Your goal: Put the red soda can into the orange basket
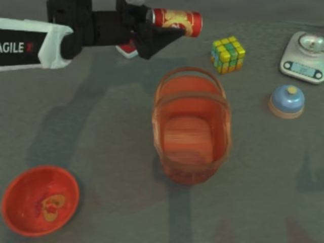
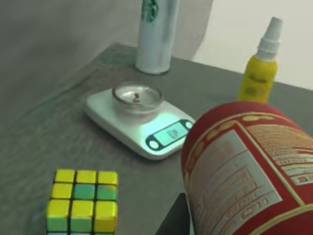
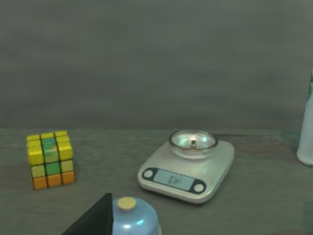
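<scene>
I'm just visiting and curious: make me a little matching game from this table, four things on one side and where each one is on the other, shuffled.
Things:
1. red soda can
2. orange basket
3. red bowl
4. blue bell

Places:
a. near left corner of the table
b. held in the left gripper, lying sideways, beyond the basket
c. middle of the table
d. right side, in front of the kitchen scale

Pairs: 1-b, 2-c, 3-a, 4-d
</scene>
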`<action>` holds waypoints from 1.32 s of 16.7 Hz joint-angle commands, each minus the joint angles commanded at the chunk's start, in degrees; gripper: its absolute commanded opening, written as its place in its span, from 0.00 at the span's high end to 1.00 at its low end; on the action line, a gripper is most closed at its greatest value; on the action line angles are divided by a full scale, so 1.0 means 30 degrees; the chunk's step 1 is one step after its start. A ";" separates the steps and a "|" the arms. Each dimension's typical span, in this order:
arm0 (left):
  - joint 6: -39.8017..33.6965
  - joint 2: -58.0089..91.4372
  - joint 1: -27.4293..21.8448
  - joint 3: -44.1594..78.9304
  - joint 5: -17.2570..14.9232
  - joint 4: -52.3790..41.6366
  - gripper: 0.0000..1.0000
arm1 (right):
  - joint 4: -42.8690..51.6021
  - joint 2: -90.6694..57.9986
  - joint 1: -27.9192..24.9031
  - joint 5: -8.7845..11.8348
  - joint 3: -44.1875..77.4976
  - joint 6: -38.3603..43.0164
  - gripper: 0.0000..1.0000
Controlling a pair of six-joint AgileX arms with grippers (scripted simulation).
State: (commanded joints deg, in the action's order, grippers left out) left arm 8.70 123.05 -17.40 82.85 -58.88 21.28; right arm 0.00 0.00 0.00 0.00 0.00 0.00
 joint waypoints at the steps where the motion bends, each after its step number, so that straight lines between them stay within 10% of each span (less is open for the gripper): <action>1: -0.0472 -0.0351 -0.0095 -0.0549 -0.1008 0.1459 1.00 | 0.0000 0.0000 0.0000 0.0000 0.0000 0.0000 0.00; 7: -0.2021 -0.1793 -0.0413 -0.2393 -0.4545 0.6032 1.00 | 0.0000 0.0000 0.0000 0.0000 0.0000 0.0000 0.00; 22: -0.2118 0.2515 0.0057 -0.4050 -0.4643 1.2168 1.00 | 0.0000 0.0000 0.0000 0.0000 0.0000 0.0000 0.00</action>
State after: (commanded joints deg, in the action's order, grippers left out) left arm 2.35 130.59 -17.23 70.70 -72.81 57.79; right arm 0.00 0.00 0.00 0.00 0.00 0.00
